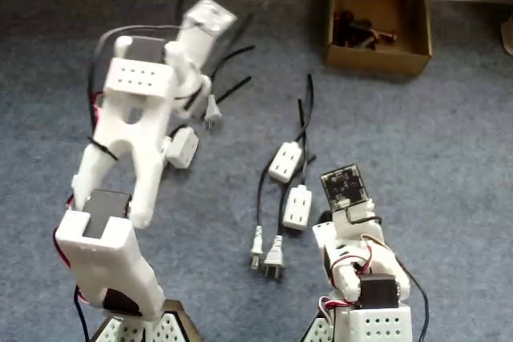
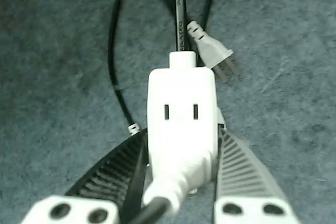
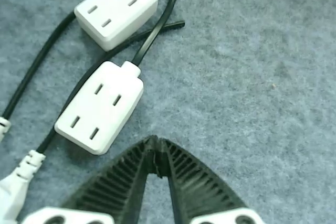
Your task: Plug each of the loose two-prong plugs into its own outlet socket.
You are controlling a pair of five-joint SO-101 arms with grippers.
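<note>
My left gripper (image 2: 180, 134) is shut on a white outlet socket (image 2: 181, 103), one finger on each side. A white plug (image 2: 168, 190) with a dark cord sits in the socket's near slots; the far pair is bare. A loose two-prong plug (image 2: 212, 53) lies just beyond on the carpet. In the high view this held socket (image 1: 183, 148) is under the left arm, the loose plug (image 1: 212, 114) beside it. My right gripper (image 3: 155, 153) is shut on nothing, near two more sockets (image 3: 101, 107) (image 3: 116, 8). Two loose plugs (image 1: 257, 247) (image 1: 274, 258) lie to their left.
A cardboard box (image 1: 377, 58) with small parts stands at the back right. Black cords (image 1: 304, 118) run from the sockets across the grey carpet. Short black cable pieces (image 1: 228, 90) lie near the left arm's wrist. Open carpet lies to the right.
</note>
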